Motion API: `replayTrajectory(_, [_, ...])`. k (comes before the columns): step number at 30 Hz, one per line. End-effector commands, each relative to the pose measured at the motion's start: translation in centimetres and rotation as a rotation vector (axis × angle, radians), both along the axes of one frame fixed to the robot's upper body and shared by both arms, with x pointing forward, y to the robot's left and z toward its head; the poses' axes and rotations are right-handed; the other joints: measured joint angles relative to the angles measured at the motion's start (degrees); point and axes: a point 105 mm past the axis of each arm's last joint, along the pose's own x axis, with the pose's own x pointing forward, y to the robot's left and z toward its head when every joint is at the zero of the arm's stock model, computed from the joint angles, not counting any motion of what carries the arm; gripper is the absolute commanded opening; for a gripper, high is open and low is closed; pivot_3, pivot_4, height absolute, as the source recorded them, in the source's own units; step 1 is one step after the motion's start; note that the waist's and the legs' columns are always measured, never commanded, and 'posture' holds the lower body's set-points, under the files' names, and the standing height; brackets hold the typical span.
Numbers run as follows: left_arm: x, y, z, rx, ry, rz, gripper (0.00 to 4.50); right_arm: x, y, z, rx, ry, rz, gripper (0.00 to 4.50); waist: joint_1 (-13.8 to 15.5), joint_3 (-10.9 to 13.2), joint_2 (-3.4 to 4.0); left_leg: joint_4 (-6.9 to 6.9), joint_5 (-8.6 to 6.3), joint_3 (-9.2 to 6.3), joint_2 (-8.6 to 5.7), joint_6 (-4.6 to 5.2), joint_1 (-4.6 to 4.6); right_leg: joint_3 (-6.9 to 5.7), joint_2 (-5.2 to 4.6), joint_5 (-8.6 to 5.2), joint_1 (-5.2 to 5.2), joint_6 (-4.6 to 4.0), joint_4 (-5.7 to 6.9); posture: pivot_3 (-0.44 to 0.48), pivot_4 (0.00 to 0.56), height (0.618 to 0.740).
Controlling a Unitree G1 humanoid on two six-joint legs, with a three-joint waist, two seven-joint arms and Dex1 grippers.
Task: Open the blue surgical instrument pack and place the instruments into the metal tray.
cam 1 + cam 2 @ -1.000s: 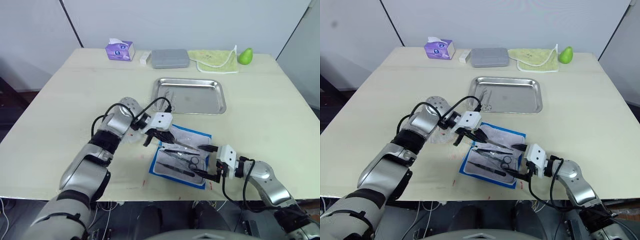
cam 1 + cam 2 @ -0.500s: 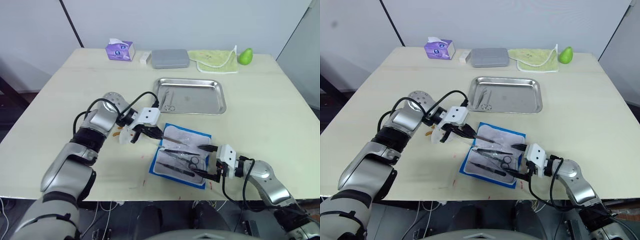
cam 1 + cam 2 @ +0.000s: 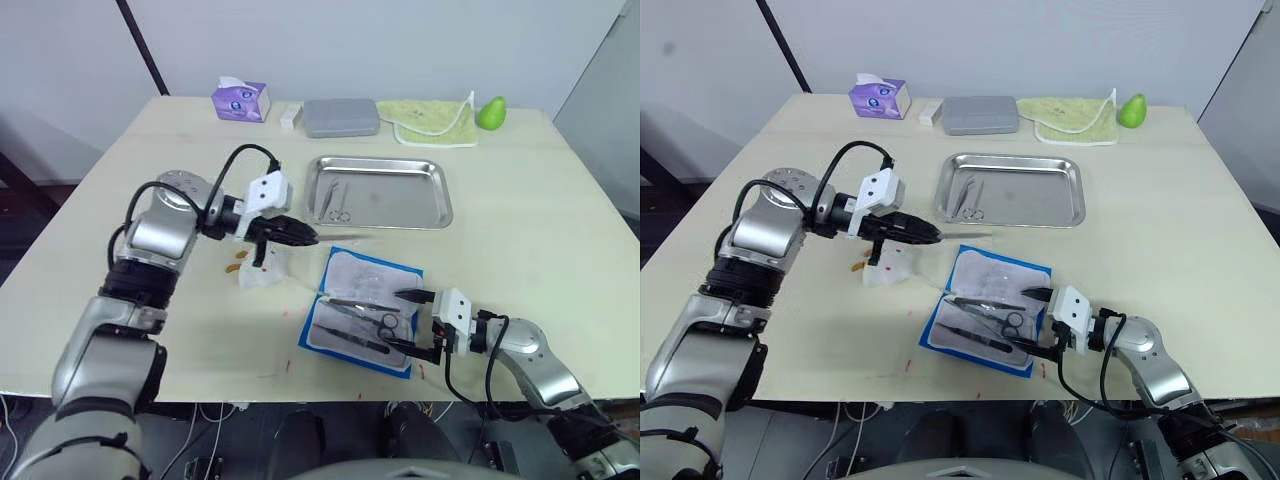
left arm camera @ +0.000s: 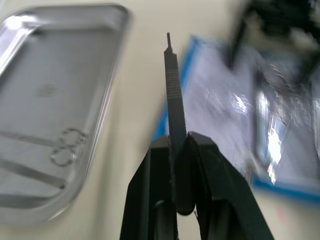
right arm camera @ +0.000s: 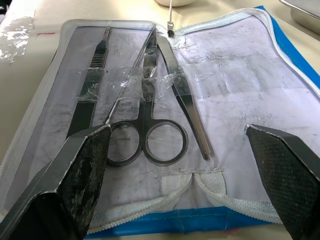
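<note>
Table. Steel tray mid-table, scissors inside. Opened blue pack nearer front edge, scissors, tweezers, thin tool taped to lining. Left gripper clamped on slim handle, between tray and pack. Right gripper spread wide at pack's edge, empty.

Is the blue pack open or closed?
Open. The blue surgical instrument pack lies spread flat, its pale lining up, with scissors still inside.

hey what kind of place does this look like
Likely a lab mock-up of a surgical prep bench: a pale wooden table with a shiny rectangular steel tray, an opened blue instrument pack and a purple tissue box.
</note>
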Motion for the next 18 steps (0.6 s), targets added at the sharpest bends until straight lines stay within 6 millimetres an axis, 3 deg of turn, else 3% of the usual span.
replayTrajectory(1, [0.7, -2.0, 2.6, -0.139, -0.059, 0.138, 0.04, -2.8, -2.8, -7.4, -0.236, 0.257, -0.044, 4.50, 0.0, 0.0, -0.01, 0.00, 0.00, -0.06, -0.01, 0.00, -0.01, -0.02, 0.00, 0.00, 0.00, 0.01, 0.00, 0.000, 0.150, 0.736])
replayTrajectory(8, [3.6, -5.8, 3.2, -0.323, 0.011, 0.542, 0.04, -2.6, -2.8, -6.9, -0.203, 0.239, -0.048, 4.50, 0.1, 0.0, 0.06, 0.02, 0.00, -0.18, -0.08, 0.00, -0.02, -0.03, 0.01, 0.02, 0.04, 0.02, 0.00, 0.000, 0.150, 0.736])
replayTrajectory(11, [5.1, -6.6, 2.9, -0.317, 0.018, 0.721, 0.04, -2.5, -2.9, -6.9, -0.206, 0.238, -0.050, 4.50, 0.1, 0.0, 0.05, 0.04, 0.00, -0.23, -0.10, 0.00, -0.05, -0.08, 0.00, 0.03, 0.06, 0.03, -0.02, 0.000, 0.150, 0.736])
replayTrajectory(18, [7.9, -8.6, 2.7, -0.355, 0.058, 0.913, 0.04, -2.3, -3.3, -6.3, -0.206, 0.229, -0.053, 4.50, 0.2, 0.1, 0.18, 0.02, 0.00, -0.24, -0.16, -0.01, -0.04, -0.05, -0.01, 0.03, 0.07, 0.03, -0.06, 0.000, 0.150, 0.736])
